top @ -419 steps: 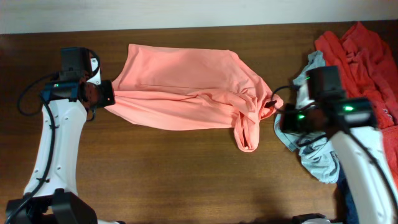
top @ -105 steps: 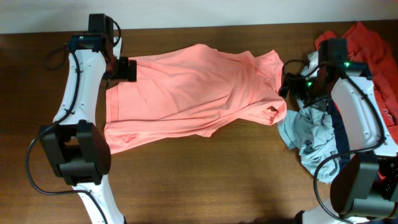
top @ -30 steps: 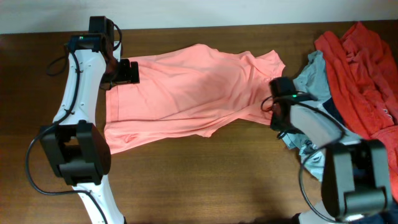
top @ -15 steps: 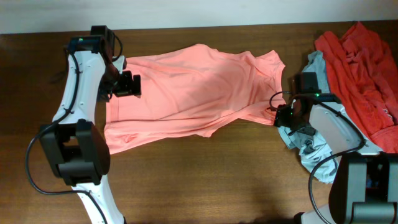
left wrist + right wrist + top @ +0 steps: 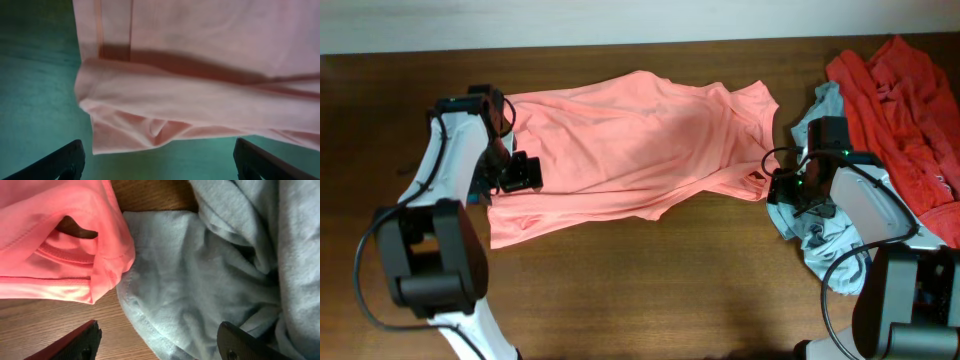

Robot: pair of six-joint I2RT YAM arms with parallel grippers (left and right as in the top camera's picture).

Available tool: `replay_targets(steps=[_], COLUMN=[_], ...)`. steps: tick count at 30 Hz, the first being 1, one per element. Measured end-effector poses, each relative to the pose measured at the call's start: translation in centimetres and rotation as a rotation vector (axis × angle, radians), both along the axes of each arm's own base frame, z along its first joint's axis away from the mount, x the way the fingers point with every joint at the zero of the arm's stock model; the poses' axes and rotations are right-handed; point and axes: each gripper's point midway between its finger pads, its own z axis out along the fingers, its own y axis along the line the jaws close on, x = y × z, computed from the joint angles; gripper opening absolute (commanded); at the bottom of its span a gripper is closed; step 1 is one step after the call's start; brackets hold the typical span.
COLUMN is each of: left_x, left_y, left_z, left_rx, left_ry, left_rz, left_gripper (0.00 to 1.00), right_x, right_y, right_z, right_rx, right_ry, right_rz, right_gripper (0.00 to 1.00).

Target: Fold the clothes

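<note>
- Overhead: a dark wooden table [image 5: 620, 290] carries the salmon-pink shirt [image 5: 630, 140], spread across the upper centre. The left gripper [image 5: 523, 172] is over the shirt's left edge at centre left. The right gripper [image 5: 780, 188] is at the shirt's right corner, beside the grey-blue garment [image 5: 825, 235]. The red garment [image 5: 900, 110] is heaped at upper right.
- Left wrist: fingers [image 5: 62, 162] stand apart at the lower corners, gripping nothing. The shirt's folded hem fills the frame above them.
- Right wrist: fingers [image 5: 75, 340] stand apart, clamped on nothing. The grey-blue garment lies between and above them, and the shirt corner at upper left touches it.
</note>
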Motion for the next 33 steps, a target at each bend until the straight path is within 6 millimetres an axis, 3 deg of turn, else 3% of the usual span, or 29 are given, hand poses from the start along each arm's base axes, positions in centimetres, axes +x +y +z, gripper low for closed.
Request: replay_targets(steps=[3, 7, 9, 14, 15, 20, 22, 29, 33], left_x=[-0.9, -2.5, -3.4, -2.1, -1.7, 0.3, 0.3, -1.6, -2.1], left_y=[0.0, -0.1, 0.0, 1.0, 1.2, 1.9, 2.0, 2.0, 2.4], left_z=[-0.5, -3.4, -4.7, -5.6, -5.6, -5.5, -5.5, -6.5, -6.5], left_rx=[0.002, 0.004, 0.012, 0.068, 0.08, 0.115, 0.122, 0.127, 0.155], left_ry=[-0.022, -0.004, 0.013, -0.055, -0.073, -0.151, -0.153, -0.106, -0.11], left_rz=[0.001, 0.004, 0.003, 0.004, 0.003, 0.006, 0.006, 0.01, 0.008], left_gripper=[0.91, 0.89, 0.83, 0.77, 0.74, 0.34, 0.25, 0.25, 0.5], right_x=[0.1, 0.1, 0.1, 0.1, 0.1, 0.1, 0.1, 0.1, 0.1], right_y=[0.0, 0.1, 0.1, 0.1, 0.1, 0.1, 0.1, 0.1, 0.2], right_z=[0.0, 0.0, 0.0, 0.0, 0.0, 0.0, 0.0, 0.0, 0.0], right_rx=[0.0, 0.003, 0.003, 0.002, 0.002, 0.004, 0.004, 0.005, 0.012], right_ry=[-0.004, -0.005, -0.005, -0.005, -0.005, -0.006, -0.006, -0.006, -0.007], right_rz=[0.001, 0.003, 0.004, 0.009, 0.009, 0.012, 0.012, 0.013, 0.014], right_gripper=[0.79, 0.79, 0.79, 0.79, 0.79, 0.79, 0.79, 0.79, 0.79])
